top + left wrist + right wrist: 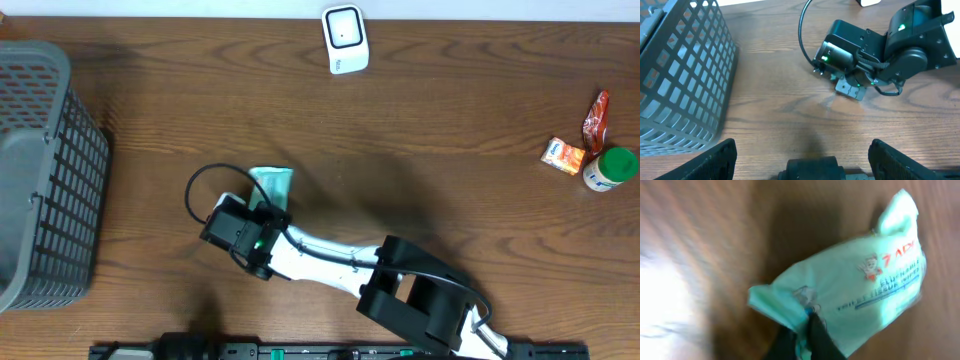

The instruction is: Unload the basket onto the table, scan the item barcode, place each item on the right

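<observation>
Brown wood-grain tabletop [450, 100] fills the overhead view. A grey plastic basket [45, 170] stands at its left edge and a white barcode scanner [345, 38] lies at the far edge, well apart from everything else. The right arm [330, 260] reaches from the near edge toward the middle, where the right gripper [268, 208] holds the near end of a mint-green wipes pack [272, 182] just above the table. At far right a green-capped white bottle [610, 168], a small orange box [565, 155] and a red-orange sachet [596, 120] sit close together.

Left wrist view: the left gripper [804, 147] hangs above bare wood with its fingers [715, 160] spread wide and nothing between them. The basket wall is at left, and the right arm's black wrist housing is ahead.

Right wrist view (blurred): the right gripper's dark fingers [815, 335] are pinched together on the pack's near edge. Its print reads "flushable toilet tissue wipes".
</observation>
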Motion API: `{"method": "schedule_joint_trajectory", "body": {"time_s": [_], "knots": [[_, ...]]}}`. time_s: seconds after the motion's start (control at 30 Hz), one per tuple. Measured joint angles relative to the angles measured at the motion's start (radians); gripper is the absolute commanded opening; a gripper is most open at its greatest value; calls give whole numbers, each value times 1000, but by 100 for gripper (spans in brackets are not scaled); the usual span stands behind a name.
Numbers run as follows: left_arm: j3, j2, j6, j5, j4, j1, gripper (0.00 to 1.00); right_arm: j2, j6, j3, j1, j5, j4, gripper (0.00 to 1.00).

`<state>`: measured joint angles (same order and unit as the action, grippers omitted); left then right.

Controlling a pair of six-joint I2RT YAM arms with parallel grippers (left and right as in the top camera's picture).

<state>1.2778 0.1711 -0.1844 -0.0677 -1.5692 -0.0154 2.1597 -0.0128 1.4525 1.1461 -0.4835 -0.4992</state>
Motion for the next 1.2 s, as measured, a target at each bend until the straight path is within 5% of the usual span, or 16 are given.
{"method": "schedule_joint_trajectory", "body": {"time_s": [0.2,0.4,0.57,0.7,0.83,0.9,0.93,0.97,1.2], "knots": [[0,0,0,0,0,0,84,-46,-48,21,-16,-5,-217,1],[0,0,0,0,0,0,84,-307,-70,63,-126,279,-328,1],[0,0,0,0,0,0,84,-529,-79,115,-433,648,-459,1],[0,0,0,0,0,0,84,-521,-72,80,-660,898,-498,2],[0,0,0,0,0,0,84,-465,-57,-11,-756,969,-518,22],[0,0,0,0,0,0,84,-448,-53,-39,-743,945,-526,59],[0,0,0,0,0,0,84,-447,-47,-43,-723,915,-525,88],[0,0,0,0,0,0,84,-447,-45,-44,-693,873,-520,99],[0,0,0,0,0,0,84,-452,-87,-120,-378,531,-396,99]]}}
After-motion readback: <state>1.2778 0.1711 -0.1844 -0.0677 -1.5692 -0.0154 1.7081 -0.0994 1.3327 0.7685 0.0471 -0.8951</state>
